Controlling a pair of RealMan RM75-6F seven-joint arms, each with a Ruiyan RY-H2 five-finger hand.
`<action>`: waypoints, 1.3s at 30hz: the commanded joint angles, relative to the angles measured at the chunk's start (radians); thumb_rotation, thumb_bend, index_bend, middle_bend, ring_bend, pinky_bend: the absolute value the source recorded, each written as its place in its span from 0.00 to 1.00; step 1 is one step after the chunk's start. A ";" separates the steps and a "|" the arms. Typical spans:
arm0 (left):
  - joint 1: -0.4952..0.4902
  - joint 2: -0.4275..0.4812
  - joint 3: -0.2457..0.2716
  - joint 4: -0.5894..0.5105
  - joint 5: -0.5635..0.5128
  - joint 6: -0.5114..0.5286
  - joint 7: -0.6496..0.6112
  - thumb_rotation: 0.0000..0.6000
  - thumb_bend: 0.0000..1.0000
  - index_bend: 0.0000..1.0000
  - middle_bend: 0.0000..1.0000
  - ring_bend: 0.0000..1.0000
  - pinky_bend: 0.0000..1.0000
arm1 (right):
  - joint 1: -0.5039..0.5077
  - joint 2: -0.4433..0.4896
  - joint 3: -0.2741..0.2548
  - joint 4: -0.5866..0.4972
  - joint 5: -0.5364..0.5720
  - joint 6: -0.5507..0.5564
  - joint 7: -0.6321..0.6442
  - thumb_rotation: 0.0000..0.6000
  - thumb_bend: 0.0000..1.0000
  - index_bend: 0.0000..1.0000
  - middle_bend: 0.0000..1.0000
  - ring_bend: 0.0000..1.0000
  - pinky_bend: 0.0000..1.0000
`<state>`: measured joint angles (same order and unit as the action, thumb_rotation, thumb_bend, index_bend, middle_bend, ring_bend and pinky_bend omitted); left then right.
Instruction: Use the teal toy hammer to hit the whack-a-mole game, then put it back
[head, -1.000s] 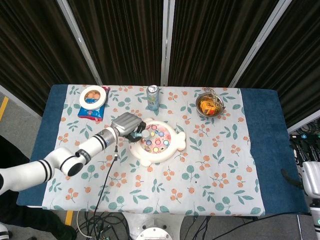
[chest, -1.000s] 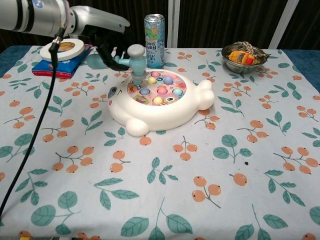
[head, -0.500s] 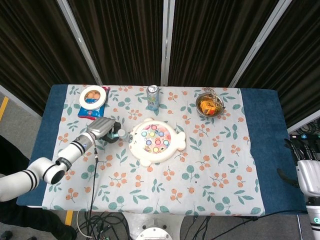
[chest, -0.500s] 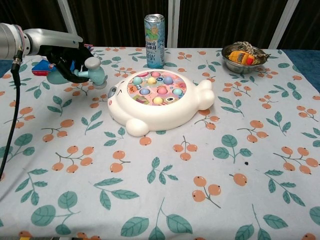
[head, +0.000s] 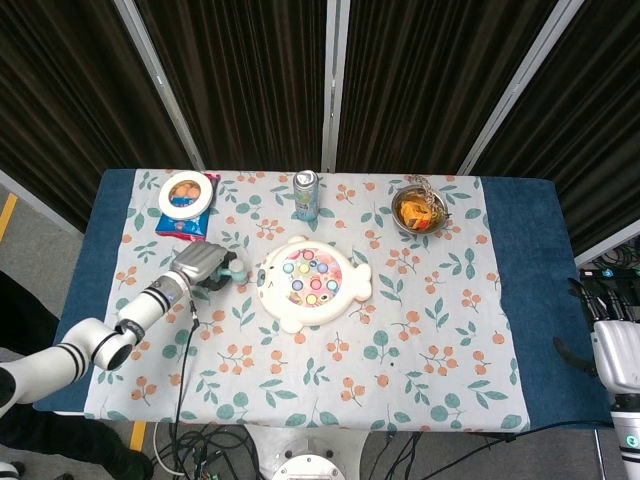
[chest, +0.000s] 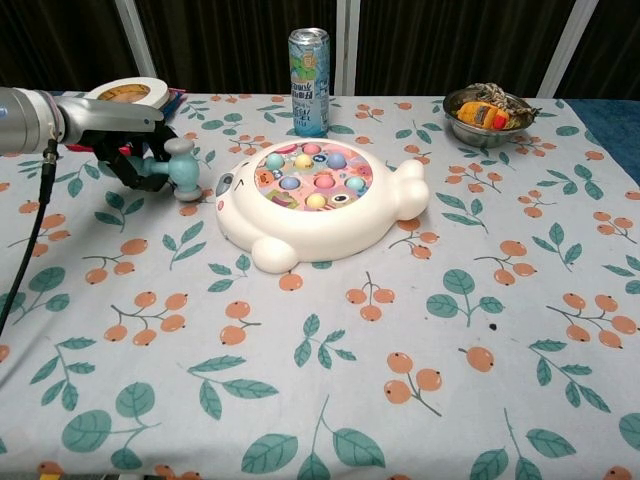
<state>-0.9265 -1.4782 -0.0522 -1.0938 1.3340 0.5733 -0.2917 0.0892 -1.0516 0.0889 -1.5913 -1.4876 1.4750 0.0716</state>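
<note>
Dark curtains hang behind a bench (head: 520, 300) covered with a cloth printed in leaves and orange berries. On it, near the middle, sits the white whack-a-mole game (chest: 310, 200) with its coloured buttons. Just to its left, the left hand (chest: 135, 150) grips the teal toy hammer (chest: 180, 170), fingers wrapped around the handle. The hammer's head points down and sits at or just above the cloth, beside the game's left edge but apart from it; whether it touches the cloth cannot be told. Its handle runs roughly level, back into the palm and away from the game.

The right hand (head: 612, 345) is far off at the bench's right edge, fingers apart and holding nothing, so the left hand alone is placed for what is left.

Judging by the low hammer, clear of the game, the step in hand looks like setting it down on the bare cloth left of the game. That would call for laying the handle flat and freeing the fingers.
</note>
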 joint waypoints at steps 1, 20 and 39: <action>0.003 -0.002 0.000 0.003 0.005 0.004 0.005 0.93 0.55 0.39 0.46 0.28 0.44 | 0.000 -0.001 0.000 0.000 0.001 0.000 0.000 1.00 0.18 0.10 0.24 0.05 0.11; 0.049 0.024 0.016 -0.048 0.050 0.085 0.053 0.95 0.37 0.32 0.38 0.23 0.39 | -0.003 -0.002 0.000 0.003 0.002 0.005 0.005 1.00 0.18 0.10 0.24 0.05 0.11; 0.091 0.038 0.030 -0.067 0.085 0.138 0.021 1.00 0.33 0.39 0.43 0.23 0.40 | -0.007 -0.004 -0.002 0.001 -0.003 0.012 0.006 1.00 0.18 0.10 0.24 0.06 0.11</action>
<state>-0.8363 -1.4406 -0.0222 -1.1606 1.4193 0.7121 -0.2704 0.0820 -1.0553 0.0865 -1.5899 -1.4905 1.4865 0.0776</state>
